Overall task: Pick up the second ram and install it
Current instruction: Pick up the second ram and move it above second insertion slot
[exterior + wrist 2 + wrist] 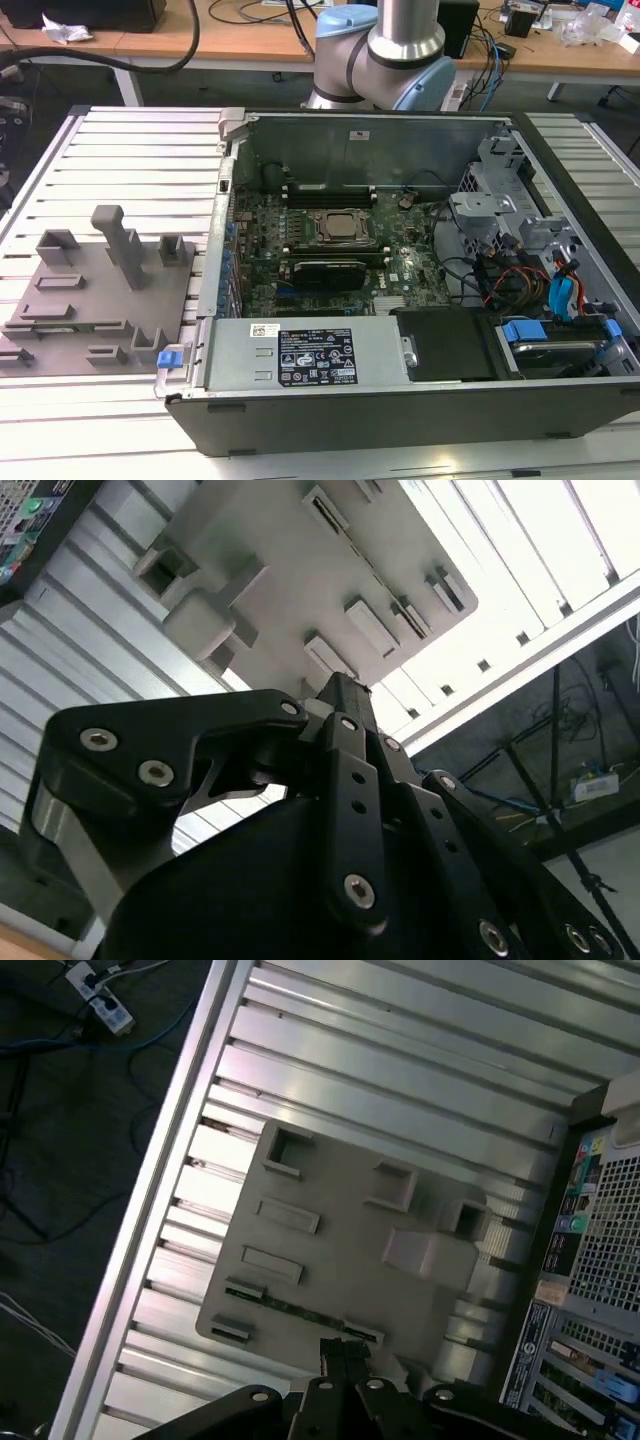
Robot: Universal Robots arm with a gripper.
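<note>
1. We see a black-and-white label (318,357) on the grey box at the near wall of the open case (400,420), but its print is too small for us to read.
2. In the first wrist view, coloured stickers (577,1195) sit on the case's edge. We cannot read them either.
3. The exterior view gives us the slatted table (130,150), the grey tray (90,300) at the exterior view's left, the motherboard (400,270) inside the case, and the arm (390,50) behind it.
4. Both wrist views show the pincer (343,1348) (340,685) high over the tray, its fingers drawn together with nothing between them.
5. The ram (300,1308) lies in a long slot along the tray's edge, apart from the pincer.
</note>
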